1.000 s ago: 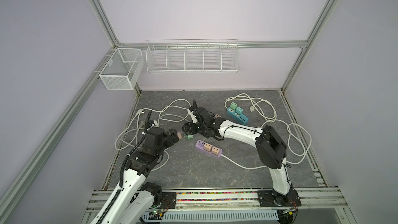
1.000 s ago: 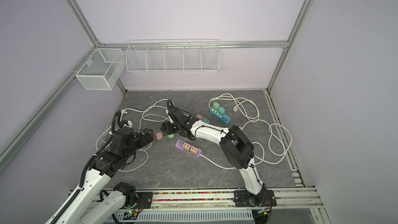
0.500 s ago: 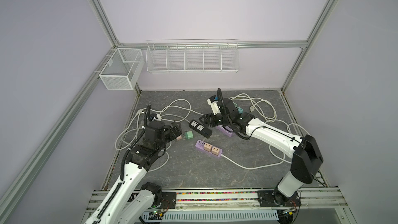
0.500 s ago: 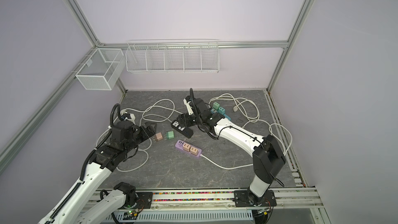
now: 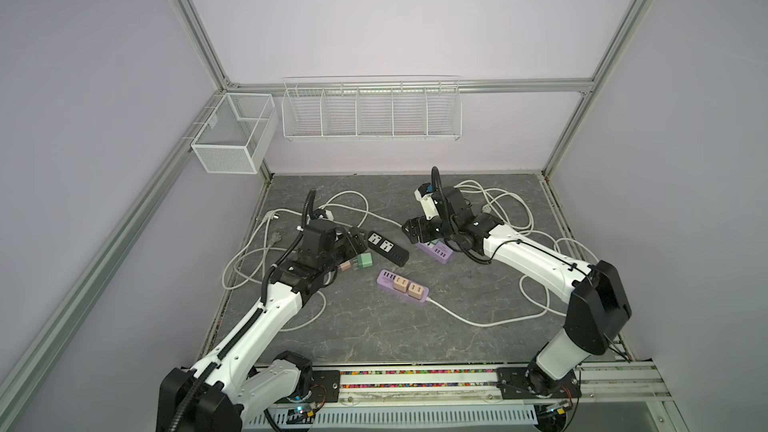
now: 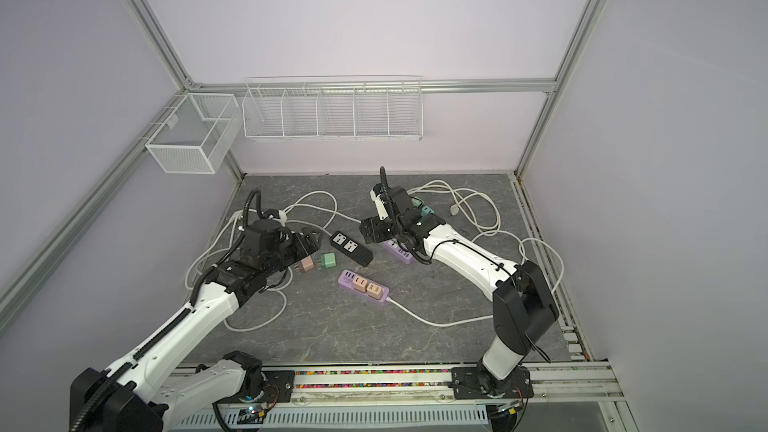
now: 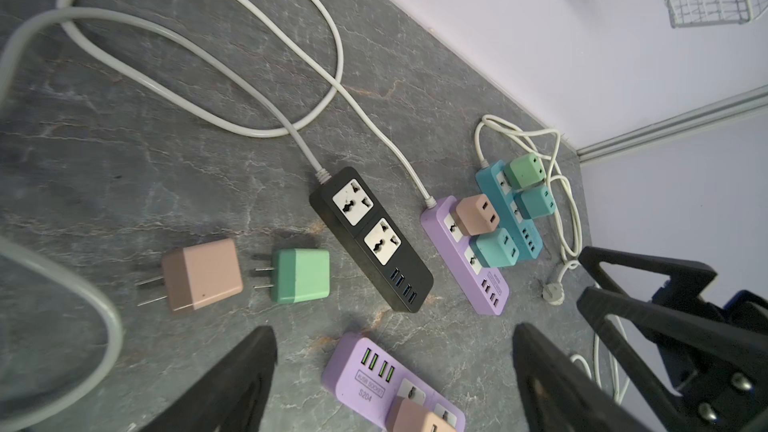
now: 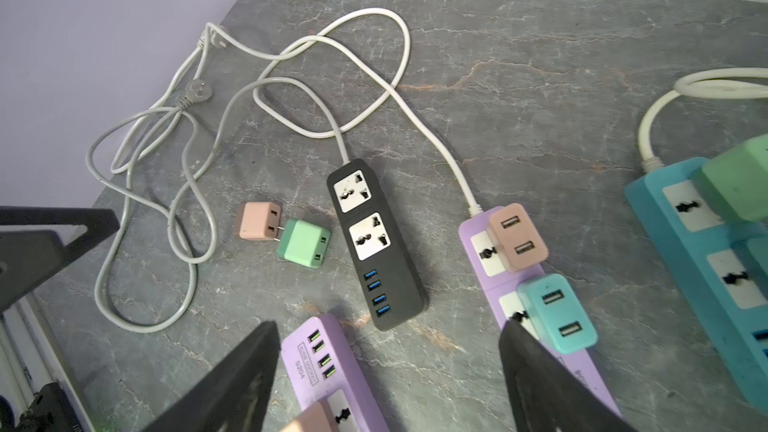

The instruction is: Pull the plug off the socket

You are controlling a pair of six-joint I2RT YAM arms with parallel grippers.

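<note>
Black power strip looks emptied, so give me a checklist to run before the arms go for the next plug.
1. Black power strip, both sockets empty: ok.
2. Loose pink plug and loose green plug on the table beside it: ok.
3. Left gripper open, holding nothing: ok.
4. Right gripper open, holding nothing: ok.
5. Teal plug seated in the purple strip by the right gripper: ok.
6. That strip braced by the left gripper: not ok.

The near purple power strip (image 7: 347, 382) carries a small framed label (image 7: 371, 384) beside its four USB ports (image 7: 376, 363). It reads "4USB SOCKET", with "S204" under it, and is legible in both wrist views. The far purple power strip (image 7: 492, 290) bears a similar label, too small to read.
</note>
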